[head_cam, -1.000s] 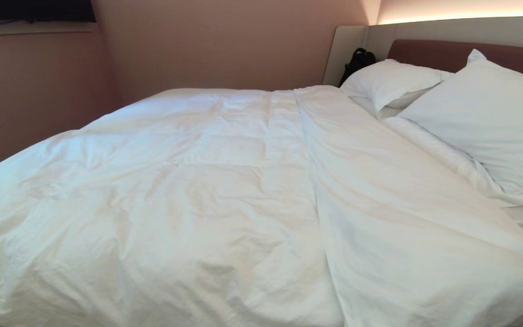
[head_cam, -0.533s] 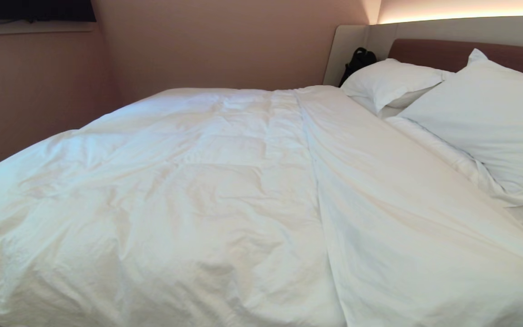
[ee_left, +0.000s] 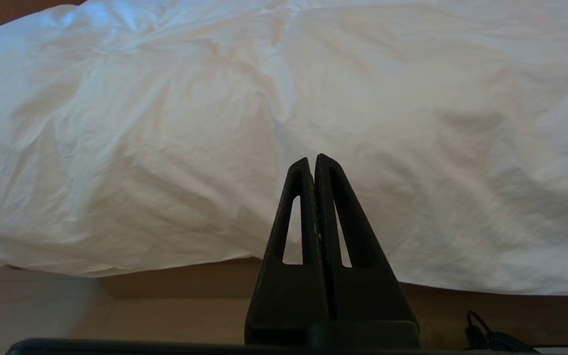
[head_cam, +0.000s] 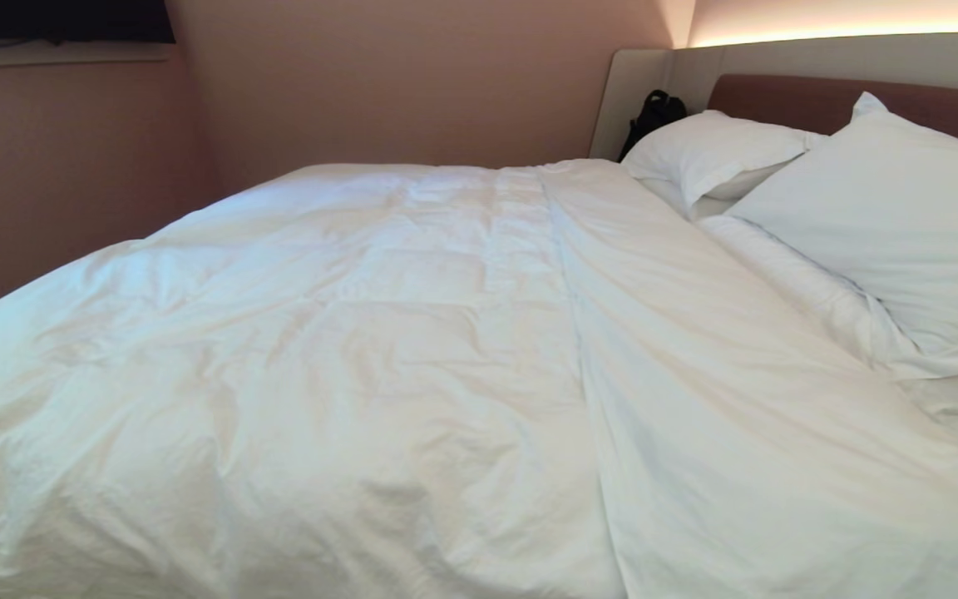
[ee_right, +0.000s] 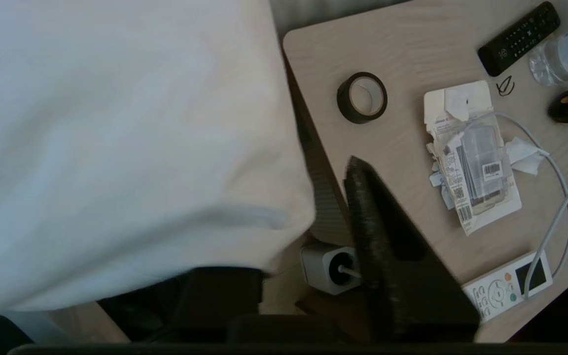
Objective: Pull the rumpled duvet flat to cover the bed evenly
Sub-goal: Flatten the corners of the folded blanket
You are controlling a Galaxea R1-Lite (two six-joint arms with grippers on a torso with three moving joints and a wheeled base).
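White cotton fills nearly everything I can see from here: the duvet (head_cam: pixel 362 374) lies puffy and creased over the bed (head_cam: pixel 828 91), with one long ridge running from the far side toward the robot, and two pillows (head_cam: pixel 886 208) at the headboard end, off to the robot's right.

The left gripper (ee_left: pixel 316 162) hangs low in front of the near side of the bed, its fingers pressed together with nothing between them. The duvet's overhanging edge is below the level of its tips, draped over the brown base.

The right gripper (ee_right: pixel 289 167) is at the head-end corner, beside a bedside table (ee_right: pixel 412 54). Only one dark finger (ee_right: pixel 382 236) shows. White cloth billows across where the other would be, so I cannot tell whether the jaws are apart or pinching that cloth.

My guess is the coming pull turns on that corner. The duvet's length runs left to right before the robot, its top edge stops short of the pillows, and the right arm is plainly the nearer one to it.

The head view shows the whole spread but neither arm. Only the right wrist view shows the table's clutter, a roll of tape (ee_right: pixel 362 97), a black remote (ee_right: pixel 518 32) and torn packaging (ee_right: pixel 476 158), lying just beyond the finger, which a swing outward could catch.
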